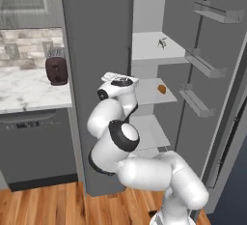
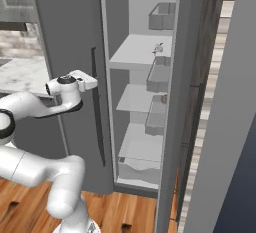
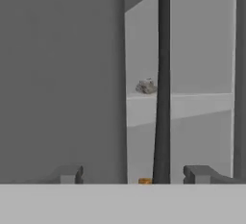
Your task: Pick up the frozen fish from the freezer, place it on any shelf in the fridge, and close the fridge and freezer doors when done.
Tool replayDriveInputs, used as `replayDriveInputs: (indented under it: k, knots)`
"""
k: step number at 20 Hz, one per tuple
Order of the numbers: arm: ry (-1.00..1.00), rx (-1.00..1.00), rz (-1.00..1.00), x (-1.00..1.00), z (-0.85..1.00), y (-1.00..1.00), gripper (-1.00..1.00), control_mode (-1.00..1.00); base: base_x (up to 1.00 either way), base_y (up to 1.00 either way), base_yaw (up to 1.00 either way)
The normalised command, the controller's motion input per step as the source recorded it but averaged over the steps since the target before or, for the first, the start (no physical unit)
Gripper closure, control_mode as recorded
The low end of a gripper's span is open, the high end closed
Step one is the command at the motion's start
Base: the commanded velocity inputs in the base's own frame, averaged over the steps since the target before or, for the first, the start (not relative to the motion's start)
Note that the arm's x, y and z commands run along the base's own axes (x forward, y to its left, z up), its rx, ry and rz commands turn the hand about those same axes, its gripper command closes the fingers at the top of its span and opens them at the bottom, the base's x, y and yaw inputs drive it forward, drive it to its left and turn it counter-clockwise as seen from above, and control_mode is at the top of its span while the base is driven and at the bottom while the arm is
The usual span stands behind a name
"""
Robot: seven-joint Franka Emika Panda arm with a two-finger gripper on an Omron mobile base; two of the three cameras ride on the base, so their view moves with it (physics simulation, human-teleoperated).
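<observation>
The tiny grey-silver frozen fish with the forked tail (image 1: 162, 42) lies on the wide flat white top shelf (image 1: 144, 52) of the wider fridge compartment, toward the shelf's right side and apart from the rounded orange lump (image 1: 162, 89) on the shelf below. The placing therefore looks done, and the doors are what remain. The tall dark grey freezer door (image 1: 96, 50) appears flush or very nearly so, though whether it is fully seated cannot be told. The dark grey fridge door with its clear side bins (image 1: 217, 74) stands wide open. The two-finger gripper (image 3: 137, 175) is level with the long dark vertical handle (image 3: 163, 74) of the freezer door. Its jaws are parted and hold nothing, with the bar between the fingertips but off-centre, nearer one of them. If the freezer door needs a last push, it is best given square to the panel beside the handle so the fingers do not slide off the bar. For the fridge door, the arm should clear the handle first, reach around to the outer face of the open door, and sweep it shut along its hinge arc. It should press near the free edge and stay clear of the shelf so the fish is not disturbed.
</observation>
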Motion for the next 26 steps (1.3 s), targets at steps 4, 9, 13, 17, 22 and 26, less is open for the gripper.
replayDriveInputs:
  k: [4, 9, 13, 17, 22, 26]
  knots:
    - [0.0, 0.0, 0.0, 0.37, 0.0, -0.13, -1.0, -1.0, 0.0, 0.0, 0.0]
    - [0.0, 0.0, 0.0, -0.03, 0.06, 0.0, -1.0, -1.0, 0.0, 0.0, 0.0]
    - [0.0, 0.0, 0.03, -0.32, 0.29, 0.0, -1.0, -1.0, 0.0, 0.0, 0.0]
    - [0.0, 0.0, 0.04, -0.36, 0.55, 0.02, -1.0, -1.0, 0.0, 0.0, 0.0]
    - [0.0, 0.0, 0.07, -0.52, 0.76, 0.08, -1.0, -1.0, 0.0, 0.0, 0.0]
    - [0.07, 0.01, 0.08, -0.78, 0.93, 0.05, -1.0, -1.0, 0.0, 0.0, 0.0]
